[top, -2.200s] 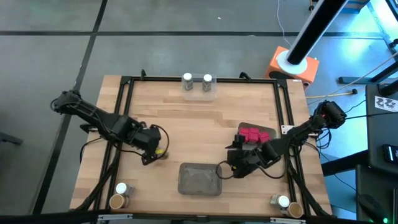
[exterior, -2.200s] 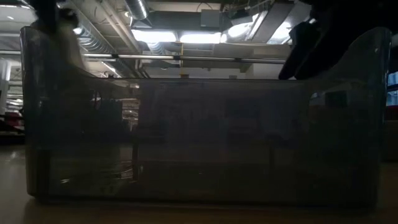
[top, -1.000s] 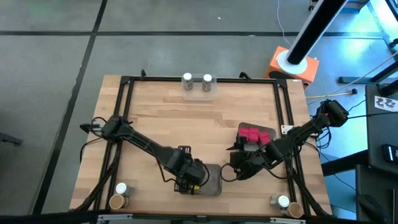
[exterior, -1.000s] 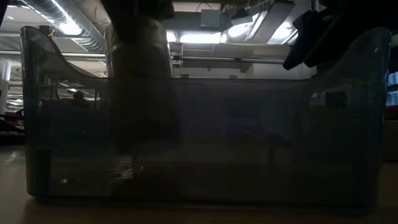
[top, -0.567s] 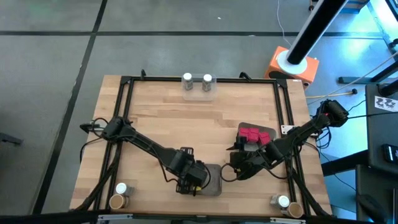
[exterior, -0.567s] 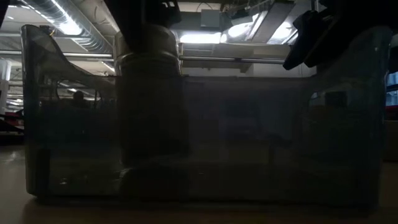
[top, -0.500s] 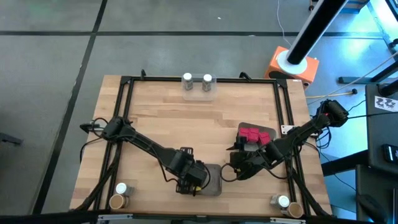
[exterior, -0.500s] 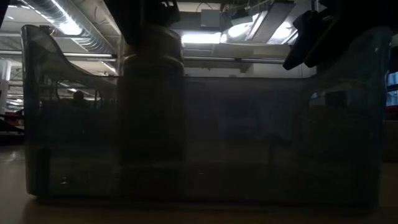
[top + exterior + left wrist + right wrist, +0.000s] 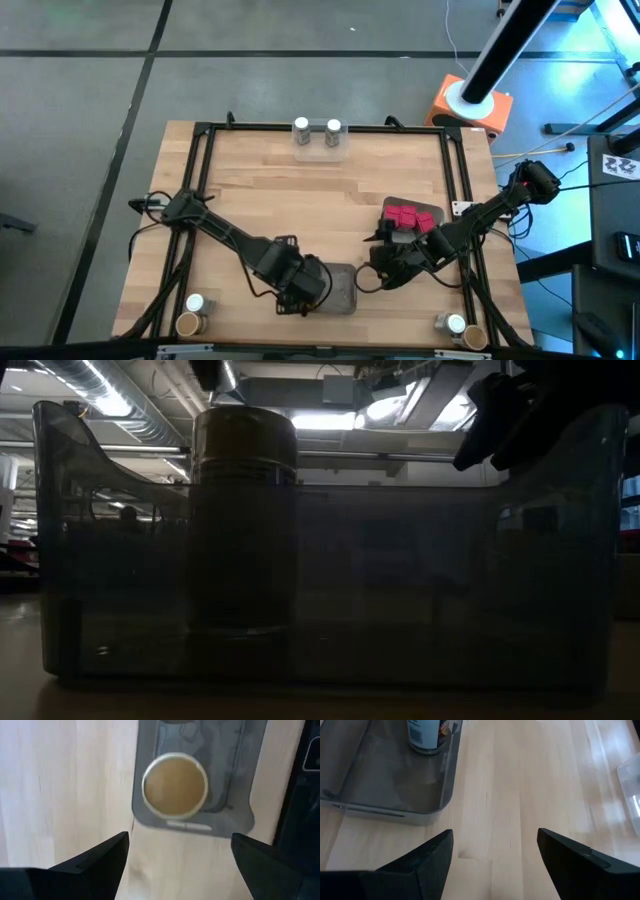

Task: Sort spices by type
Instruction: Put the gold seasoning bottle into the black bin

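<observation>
A round tan-topped spice jar [image 9: 175,785] stands upright on its base in the grey tray [image 9: 240,780]. In the low view the same jar [image 9: 243,520] shows behind the tray's translucent wall [image 9: 420,580]. My left gripper [image 9: 177,855] is open, above and back from the jar, touching nothing; in the high view my left gripper [image 9: 298,288] covers the tray's left end. My right gripper [image 9: 492,855] is open and hovers over bare wood by the tray's right end [image 9: 345,290], with the jar's labelled foot [image 9: 425,735] in its view.
Red packs [image 9: 405,215] lie in another grey tray behind my right gripper [image 9: 380,275]. Two white-capped jars [image 9: 316,128] stand at the far edge. A white-capped and a tan jar stand at the near-left corner [image 9: 190,313], another pair at the near-right corner [image 9: 463,328].
My left gripper lowered the tan-topped jar into the grey tray, where it went from tilted to upright. It then let go and drew up and toward the table's left edge. The right arm kept still.
</observation>
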Action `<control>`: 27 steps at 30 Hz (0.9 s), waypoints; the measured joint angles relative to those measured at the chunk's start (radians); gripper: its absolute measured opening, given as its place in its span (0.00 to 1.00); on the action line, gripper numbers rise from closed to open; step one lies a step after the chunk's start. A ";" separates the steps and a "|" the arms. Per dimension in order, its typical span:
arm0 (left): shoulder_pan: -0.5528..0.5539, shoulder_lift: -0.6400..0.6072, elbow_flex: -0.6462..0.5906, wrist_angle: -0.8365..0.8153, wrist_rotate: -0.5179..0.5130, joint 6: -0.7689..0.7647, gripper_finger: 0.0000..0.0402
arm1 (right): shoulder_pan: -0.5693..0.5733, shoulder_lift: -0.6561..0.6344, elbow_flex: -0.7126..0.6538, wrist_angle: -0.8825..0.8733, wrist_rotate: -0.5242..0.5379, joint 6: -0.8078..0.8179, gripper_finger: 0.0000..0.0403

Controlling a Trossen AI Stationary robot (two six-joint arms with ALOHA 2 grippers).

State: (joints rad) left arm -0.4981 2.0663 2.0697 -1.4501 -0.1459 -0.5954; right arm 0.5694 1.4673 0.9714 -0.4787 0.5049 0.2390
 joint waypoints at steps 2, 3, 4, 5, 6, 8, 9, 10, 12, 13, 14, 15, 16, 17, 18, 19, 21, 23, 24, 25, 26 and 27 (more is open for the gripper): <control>-0.015 0.000 0.021 -0.040 -0.001 -0.076 0.83 | 0.000 0.000 0.000 0.003 0.001 -0.034 0.72; -0.025 0.000 0.029 -0.067 -0.001 -0.119 0.83 | 0.000 0.000 0.000 0.005 0.001 -0.049 0.72; -0.034 0.000 0.036 -0.094 -0.001 -0.165 0.83 | 0.000 0.000 0.000 0.007 0.002 -0.069 0.72; -0.044 0.000 0.041 -0.114 0.001 -0.216 0.83 | 0.000 -0.003 0.000 0.006 0.004 -0.090 0.72; -0.056 0.000 0.043 -0.124 0.007 -0.265 0.83 | 0.000 -0.007 0.000 0.004 0.013 -0.109 0.72; -0.081 0.000 0.044 -0.121 0.021 -0.357 0.83 | 0.000 -0.022 0.000 0.005 0.039 -0.144 0.72; -0.095 0.000 0.044 -0.121 0.031 -0.401 0.83 | 0.000 -0.033 0.000 -0.001 0.050 -0.159 0.72; -0.107 0.000 0.043 -0.121 0.039 -0.448 0.83 | 0.000 -0.046 0.000 -0.003 0.054 -0.173 0.72; -0.132 -0.004 0.043 -0.121 0.053 -0.550 0.83 | 0.000 -0.080 0.000 -0.001 0.062 -0.208 0.72; -0.144 -0.005 0.044 -0.121 0.060 -0.595 0.83 | 0.000 -0.095 0.000 0.007 0.064 -0.223 0.72; -0.158 -0.005 0.044 -0.121 0.065 -0.639 0.83 | 0.000 -0.109 0.000 0.016 0.064 -0.243 0.72; -0.171 -0.005 0.044 -0.121 0.073 -0.678 0.83 | 0.000 -0.120 0.000 0.021 0.065 -0.261 0.72; -0.181 -0.005 0.043 -0.121 0.086 -0.718 0.83 | 0.000 -0.129 0.000 0.022 0.065 -0.276 0.72; -0.193 -0.005 0.043 -0.121 0.105 -0.759 0.83 | 0.000 -0.135 0.000 0.025 0.068 -0.294 0.72; -0.204 -0.005 0.043 -0.121 0.118 -0.801 0.83 | -0.002 -0.139 0.000 0.028 0.070 -0.306 0.72; -0.215 -0.005 0.043 -0.121 0.131 -0.848 0.83 | -0.009 -0.142 0.000 0.035 0.069 -0.325 0.72; -0.239 -0.005 0.043 -0.121 0.158 -0.944 0.83 | -0.023 -0.144 0.000 0.045 0.059 -0.344 0.72; -0.262 -0.005 0.043 -0.121 0.192 -1.047 0.83 | -0.048 -0.144 0.000 0.051 0.047 -0.356 0.72; -0.273 -0.005 0.043 -0.121 0.211 -1.099 0.83 | -0.061 -0.144 0.000 0.057 0.038 -0.366 0.72; -0.285 -0.005 0.043 -0.121 0.228 -1.149 0.83 | -0.074 -0.144 0.000 0.064 0.025 -0.375 0.72; -0.298 -0.005 0.043 -0.121 0.239 -1.197 0.83 | -0.088 -0.144 0.000 0.068 0.012 -0.380 0.72; -0.310 -0.005 0.042 -0.120 0.248 -1.245 0.83 | -0.104 -0.144 0.000 0.069 -0.001 -0.387 0.72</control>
State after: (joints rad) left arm -0.8085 2.0609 2.1117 -1.5702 0.1016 -1.8402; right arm 0.4654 1.3231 0.9710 -0.4098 0.5039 -0.1479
